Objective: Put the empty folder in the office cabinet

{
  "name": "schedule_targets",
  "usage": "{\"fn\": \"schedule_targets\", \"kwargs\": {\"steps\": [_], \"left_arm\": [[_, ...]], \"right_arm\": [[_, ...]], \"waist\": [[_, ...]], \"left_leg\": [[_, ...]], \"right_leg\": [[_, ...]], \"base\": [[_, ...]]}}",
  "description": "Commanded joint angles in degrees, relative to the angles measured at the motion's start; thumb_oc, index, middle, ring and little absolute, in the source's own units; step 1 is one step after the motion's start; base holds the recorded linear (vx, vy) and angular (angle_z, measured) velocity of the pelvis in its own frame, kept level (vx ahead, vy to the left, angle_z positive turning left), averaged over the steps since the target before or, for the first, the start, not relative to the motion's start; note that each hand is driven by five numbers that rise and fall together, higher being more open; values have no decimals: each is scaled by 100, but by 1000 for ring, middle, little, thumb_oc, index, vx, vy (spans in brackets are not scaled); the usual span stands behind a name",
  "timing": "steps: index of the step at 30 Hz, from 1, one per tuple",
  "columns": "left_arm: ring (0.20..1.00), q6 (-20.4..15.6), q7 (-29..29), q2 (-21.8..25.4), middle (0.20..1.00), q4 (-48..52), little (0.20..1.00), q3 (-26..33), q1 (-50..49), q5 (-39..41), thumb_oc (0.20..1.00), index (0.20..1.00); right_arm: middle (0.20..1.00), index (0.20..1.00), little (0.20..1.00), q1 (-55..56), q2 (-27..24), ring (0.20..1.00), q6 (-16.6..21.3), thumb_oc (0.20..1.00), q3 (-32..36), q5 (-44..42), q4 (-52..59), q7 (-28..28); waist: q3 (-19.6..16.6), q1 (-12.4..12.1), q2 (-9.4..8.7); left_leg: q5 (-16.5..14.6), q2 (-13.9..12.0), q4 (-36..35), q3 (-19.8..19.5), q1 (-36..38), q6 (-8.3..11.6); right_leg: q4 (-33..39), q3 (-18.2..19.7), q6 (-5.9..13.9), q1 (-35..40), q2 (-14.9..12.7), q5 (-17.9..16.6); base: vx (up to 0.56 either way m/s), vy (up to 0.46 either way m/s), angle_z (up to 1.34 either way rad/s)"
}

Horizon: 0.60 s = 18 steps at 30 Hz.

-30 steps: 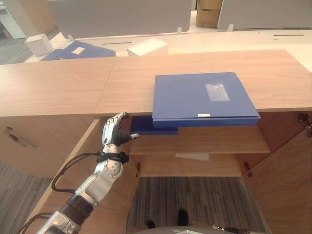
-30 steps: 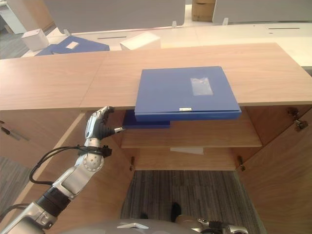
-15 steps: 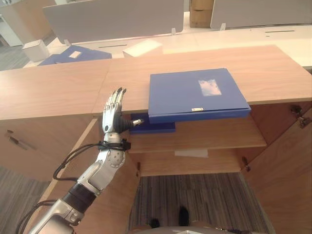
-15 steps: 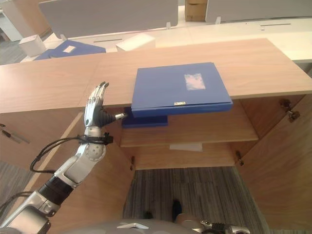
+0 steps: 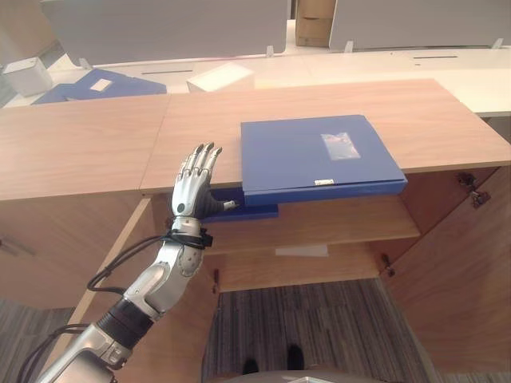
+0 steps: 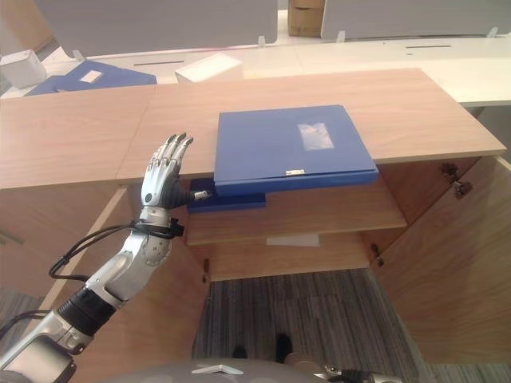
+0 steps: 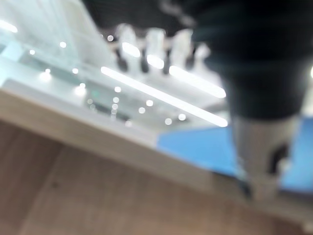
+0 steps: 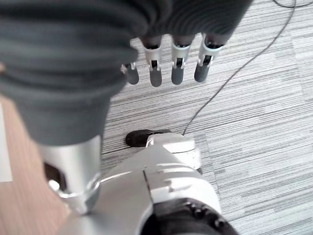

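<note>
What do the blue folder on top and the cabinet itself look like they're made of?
The blue folder looks like smooth plastic-covered board: even matte blue, crisp edges, with a clear glossy pocket on its cover. The cabinet looks like wood-grain laminate or veneer board: light brown, flat, with a repeating grain and thin square-cut edges; solid wood cannot be ruled out. The left hand is open beside it.
</note>
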State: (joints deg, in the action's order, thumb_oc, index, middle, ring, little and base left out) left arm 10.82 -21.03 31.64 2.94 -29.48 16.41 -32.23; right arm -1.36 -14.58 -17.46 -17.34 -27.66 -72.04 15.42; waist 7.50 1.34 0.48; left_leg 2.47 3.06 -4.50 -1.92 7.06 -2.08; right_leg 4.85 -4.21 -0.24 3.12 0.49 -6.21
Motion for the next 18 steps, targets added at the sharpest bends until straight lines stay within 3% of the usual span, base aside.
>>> {"fn": "schedule_targets", "kwargs": {"steps": [1,8,18], "left_arm": [[1000,-236,27,211,1000,207,1000,-164,640,-564,1000,1000],[1000,-293,173,316,1000,356,1000,-467,781,-925,1000,1000],[1000,-211,391,213,1000,589,1000,-706,801,-820,1000,1000]], "right_arm": [[1000,1000,1000,-168,-55,1000,26,1000,-57,59,-205,23],[1000,1000,1000,-177,0,1000,37,1000,-63,121,-285,63],[1000,1000,1000,-234,81,1000,29,1000,-69,132,-361,19]], "waist": [[-220,81,-123],[-256,141,-102],[-251,153,-99]], "left_leg": [[-318,274,-50,234,-134,-57],[-388,268,-50,315,-89,-100],[-368,280,-50,333,-116,-131]], "right_leg": [[15,69,364,346,173,362],[13,60,423,336,142,325],[7,69,449,276,129,261]], "base": [[0,0,0],[4,13,2],[-4,-3,-1]]}}
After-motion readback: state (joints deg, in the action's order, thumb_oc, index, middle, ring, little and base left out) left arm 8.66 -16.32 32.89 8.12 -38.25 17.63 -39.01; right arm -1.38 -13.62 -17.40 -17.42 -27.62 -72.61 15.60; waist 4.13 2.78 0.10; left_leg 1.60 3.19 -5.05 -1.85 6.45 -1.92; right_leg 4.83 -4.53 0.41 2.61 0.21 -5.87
